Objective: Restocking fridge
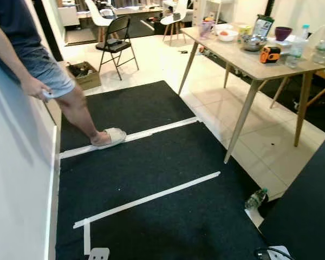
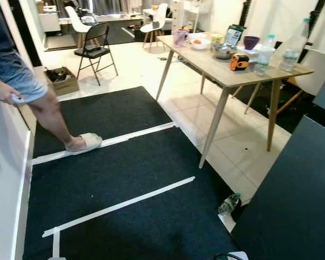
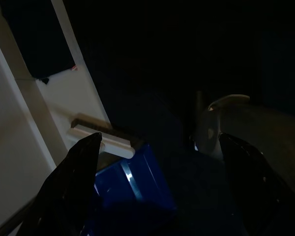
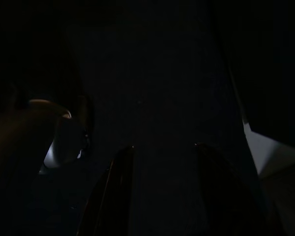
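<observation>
head stereo – downward, wrists – dark

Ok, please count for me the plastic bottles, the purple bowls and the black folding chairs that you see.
Plastic bottles: 3
Purple bowls: 1
Black folding chairs: 1
Total: 5

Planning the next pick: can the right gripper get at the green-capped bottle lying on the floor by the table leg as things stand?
Probably not yet. The bottle lies low at the mat's edge, ahead of the robot; the right gripper hangs idle in shade. Stepping closer and bending seems needed.
</observation>
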Tool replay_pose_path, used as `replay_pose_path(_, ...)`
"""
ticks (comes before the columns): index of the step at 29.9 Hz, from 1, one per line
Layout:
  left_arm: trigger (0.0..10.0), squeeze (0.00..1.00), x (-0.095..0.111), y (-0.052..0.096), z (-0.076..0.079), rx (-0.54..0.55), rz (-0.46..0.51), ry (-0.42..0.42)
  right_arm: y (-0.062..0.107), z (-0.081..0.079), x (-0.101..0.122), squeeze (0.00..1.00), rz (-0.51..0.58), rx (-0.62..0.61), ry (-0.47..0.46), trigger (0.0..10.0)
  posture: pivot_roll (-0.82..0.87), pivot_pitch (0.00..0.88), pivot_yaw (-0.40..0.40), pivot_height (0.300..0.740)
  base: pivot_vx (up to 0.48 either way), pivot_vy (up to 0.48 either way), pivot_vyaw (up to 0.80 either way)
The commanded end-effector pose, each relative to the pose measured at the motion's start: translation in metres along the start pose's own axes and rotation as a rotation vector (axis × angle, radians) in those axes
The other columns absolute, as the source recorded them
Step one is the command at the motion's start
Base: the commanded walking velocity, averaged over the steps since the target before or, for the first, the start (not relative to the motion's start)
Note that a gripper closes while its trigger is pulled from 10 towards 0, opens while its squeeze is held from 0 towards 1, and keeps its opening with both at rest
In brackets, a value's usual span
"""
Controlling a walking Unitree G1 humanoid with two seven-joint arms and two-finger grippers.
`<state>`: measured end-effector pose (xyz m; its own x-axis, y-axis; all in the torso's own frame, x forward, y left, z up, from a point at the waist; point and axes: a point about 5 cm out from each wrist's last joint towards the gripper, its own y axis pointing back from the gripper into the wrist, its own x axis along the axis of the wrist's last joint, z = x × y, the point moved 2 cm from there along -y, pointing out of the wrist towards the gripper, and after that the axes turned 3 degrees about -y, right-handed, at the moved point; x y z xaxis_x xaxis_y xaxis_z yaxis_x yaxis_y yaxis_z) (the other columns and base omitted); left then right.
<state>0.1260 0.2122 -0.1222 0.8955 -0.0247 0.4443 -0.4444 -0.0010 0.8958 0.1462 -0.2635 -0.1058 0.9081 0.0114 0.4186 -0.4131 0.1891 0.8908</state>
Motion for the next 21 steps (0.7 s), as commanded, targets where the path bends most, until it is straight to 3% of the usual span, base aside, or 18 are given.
replay_pose_path(1, 10.0, 0.0, -0.012, 0.002, 0.001, -0.007, -0.044, -0.003, 0.0, -0.002, 0.002, 0.0, 0.003, -0.005, -0.026, 10.0, -0.03, 0.0, -0.005, 0.74, 0.341, 0.0, 0.0)
replay_pose_path(3, 10.0, 0.0, -0.012, 0.002, -0.001, -0.007, -0.047, -0.008, -0.001, -0.005, 0.004, 0.0, 0.01, 0.009, -0.026, 10.0, -0.03, 0.0, -0.016, 0.74, 0.341, 0.0, 0.0)
replay_pose_path(4, 10.0, 0.0, -0.01, 0.002, -0.005, -0.007, -0.042, -0.024, -0.001, -0.013, 0.0, 0.0, -0.006, 0.039, 0.033, 10.0, -0.03, 0.0, -0.007, 0.74, 0.345, 0.0, 0.0)
replay_pose_path(6, 10.0, 0.0, -0.007, 0.003, -0.01, 0.013, -0.025, 0.012, 0.0, -0.012, -0.008, 0.0, -0.026, 0.047, 0.06, 10.0, -0.04, 0.0, 0.004, 0.74, 0.337, 0.0, 0.0)
replay_pose_path(8, 10.0, 0.0, -0.008, 0.003, -0.008, 0.006, -0.029, 0.006, 0.0, -0.005, -0.01, 0.0, -0.032, 0.019, 0.008, 10.0, -0.05, 0.0, 0.008, 0.74, 0.352, 0.0, 0.0)
replay_pose_path(13, 10.0, 0.0, -0.007, 0.002, -0.004, 0.006, -0.024, 0.011, 0.001, 0.001, -0.014, 0.0, -0.039, -0.009, -0.018, 10.0, -0.04, 0.0, 0.016, 0.74, 0.354, 0.0, 0.0)
replay_pose_path(21, 10.0, 0.0, -0.007, 0.001, 0.001, -0.014, -0.023, 0.009, 0.001, -0.012, -0.022, 0.0, -0.065, 0.011, -0.043, 10.0, -0.04, 0.0, 0.035, 0.74, 0.351, 0.0, 0.0)
